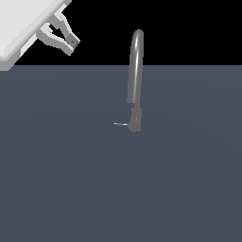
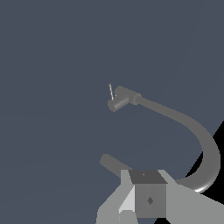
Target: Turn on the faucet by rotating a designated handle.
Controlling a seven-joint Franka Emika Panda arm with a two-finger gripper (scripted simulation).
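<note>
So the faucet is a slim grey metal tube, smooth with a soft sheen, standing upright on a flat, matte slate-blue floor. Its spout rises into a narrow arch at the top and comes back down part way, and the bottom is a short, darker cylinder. The handle is a tiny thin lever, pale grey, poking out sideways from that base toward the exterior view's left, roughly level with the floor.

The gripper sits high in the exterior view's upper left, well apart from the faucet and touching nothing. It's blocky and white with flat-faced, angular fingers and darker grey pads. The fingertips look close together with nothing between them, though I honestly can't tell whether they're fully closed. In the wrist view the spout's curve sweeps past the gripper.
</note>
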